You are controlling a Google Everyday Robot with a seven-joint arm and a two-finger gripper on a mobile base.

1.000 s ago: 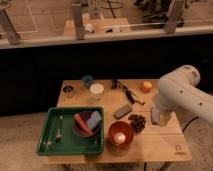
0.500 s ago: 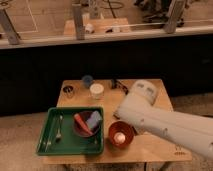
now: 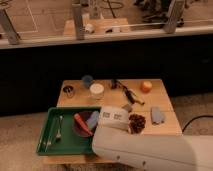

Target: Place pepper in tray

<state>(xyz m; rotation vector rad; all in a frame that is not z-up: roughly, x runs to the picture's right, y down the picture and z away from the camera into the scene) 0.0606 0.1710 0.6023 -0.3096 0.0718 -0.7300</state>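
Hand hidden behind white arm (image 3: 150,150); arm's label (image 3: 112,117) unreadable; pepper (image 3: 81,121) in tray (image 3: 47,142).

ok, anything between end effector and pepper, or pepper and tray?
End effector hidden behind the white arm at the tray's right edge. Slim red-orange pepper lies in a round dark-red bowl inside the green rectangular plastic tray; only the bowl's wall separates them.

Wooden table (image 3: 156,101): tray (image 3: 75,109), cup (image 3: 96,90), orange (image 3: 146,86) (far right), sponge (image 3: 157,115).

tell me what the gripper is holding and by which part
Cannot be told: the gripper is hidden behind the arm, by the tray's right side. The pepper lies in the tray, not held.
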